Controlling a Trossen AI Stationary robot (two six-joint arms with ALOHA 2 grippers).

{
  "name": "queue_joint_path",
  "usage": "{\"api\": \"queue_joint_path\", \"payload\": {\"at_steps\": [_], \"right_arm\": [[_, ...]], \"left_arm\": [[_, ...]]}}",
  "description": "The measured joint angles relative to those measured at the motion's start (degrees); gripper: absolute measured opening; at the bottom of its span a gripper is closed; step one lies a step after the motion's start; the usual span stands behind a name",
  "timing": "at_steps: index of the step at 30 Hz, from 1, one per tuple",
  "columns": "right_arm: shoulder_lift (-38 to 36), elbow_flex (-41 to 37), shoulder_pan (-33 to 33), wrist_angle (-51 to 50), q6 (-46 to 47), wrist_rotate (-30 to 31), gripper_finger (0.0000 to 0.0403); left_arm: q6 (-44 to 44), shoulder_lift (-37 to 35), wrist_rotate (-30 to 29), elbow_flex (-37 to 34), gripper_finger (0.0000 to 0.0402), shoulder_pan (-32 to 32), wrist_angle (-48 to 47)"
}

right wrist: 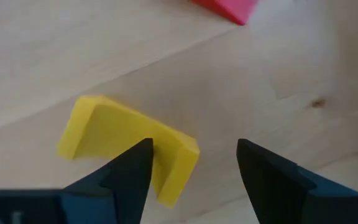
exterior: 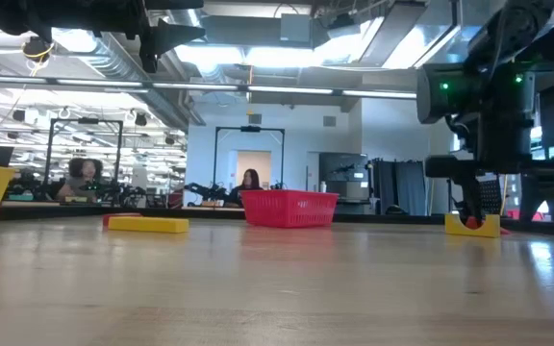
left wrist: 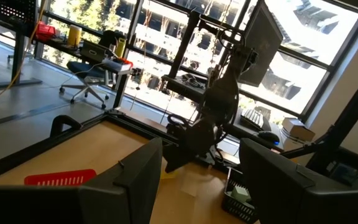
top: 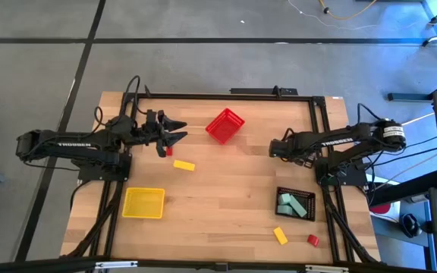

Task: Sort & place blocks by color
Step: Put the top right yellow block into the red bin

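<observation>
Yellow block point(right wrist: 123, 140) lies flat on the table point(right wrist: 278, 74) under the right gripper point(right wrist: 194, 168). The gripper's fingers stand spread, one over the block's end and the other over bare wood. The block looks light, rigid and smooth-faced; a pinch across its narrow width should hold, though it may skid. Seen from above, the gripper hides it. The left gripper point(top: 174, 130), fingers apart and empty, hangs near the red bin point(top: 224, 125). A red shape at the right wrist view's edge is cut off; I cannot tell whether it is bin or block.

A red bin point(top: 224, 126) sits upper centre on the wooden desk point(top: 218, 189), a yellow bin point(top: 143, 202) lower left, a black bin point(top: 295, 203) lower right. Two people point(exterior: 249, 180) sit far behind.
</observation>
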Motion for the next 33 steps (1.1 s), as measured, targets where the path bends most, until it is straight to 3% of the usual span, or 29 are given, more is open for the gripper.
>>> {"api": "queue_joint_path", "payload": {"at_steps": [10, 17, 22, 27, 33], "right_arm": [[-0.03, -0.39, 0.00, -0.33, 2.45, 1.60, 0.0168], [-1.59, -0.21, 0.04, -2.99, -3.82, 3.58, 0.0029], [-10.39, 0.46, 0.22, -5.00, -11.08, 6.99, 0.0028], [-23.00, 0.97, 0.17, 1.72, -26.27, 13.44, 0.0028], [-32.34, 0.99, 0.17, 23.04, -51.48, 10.49, 0.0028]], "left_arm": [[0.03, 0.00, 0.00, 0.00, 0.0207, 0.00, -0.02], [0.04, 0.00, -0.01, 0.00, 0.0207, 0.00, -0.02], [0.04, -0.02, -0.13, 0.00, 0.0207, -0.02, -0.02], [0.04, 0.01, -0.46, 0.00, 0.0207, -0.04, -0.02], [0.04, -0.02, -0.46, 0.00, 0.0207, -0.02, -0.04]]}}
